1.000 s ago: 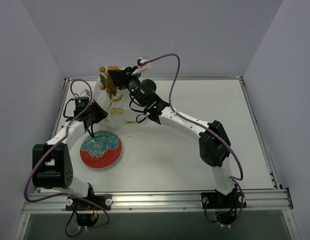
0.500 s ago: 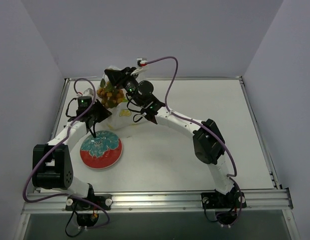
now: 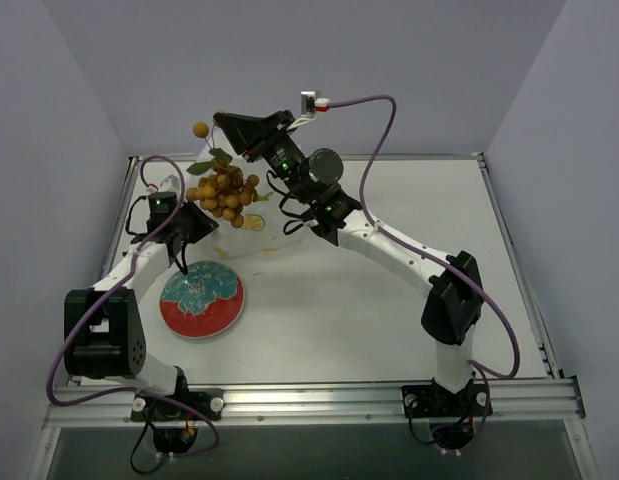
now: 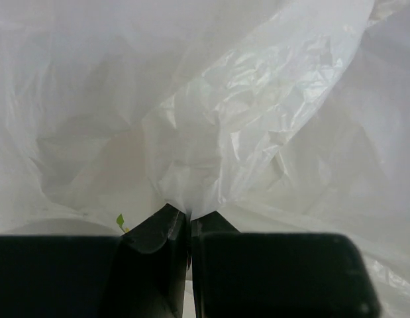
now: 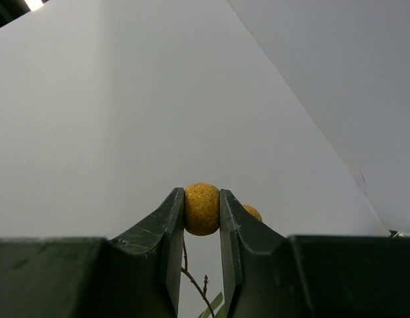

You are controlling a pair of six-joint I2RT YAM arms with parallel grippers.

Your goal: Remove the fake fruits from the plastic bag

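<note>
Bunch (image 3: 221,195) of tan balls dangles straight down from my right gripper (image 5: 202,202), which is clamped on one upper ball, just above the bag (image 3: 251,240). My left gripper (image 4: 189,222) is pinched together on bag film. Plate (image 3: 201,300) lies nearer, leftward.

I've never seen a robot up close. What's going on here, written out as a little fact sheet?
Left claw: shut, pinching a fold of the plastic bag
Right claw: shut on one ball of the bunch of tan-brown fake fruits, raised high
Bunch: dangles with its green leaves over the bag, at the table's back left
Plate: red-rimmed, teal patterned, nearer than the bag, beside the left arm
</note>
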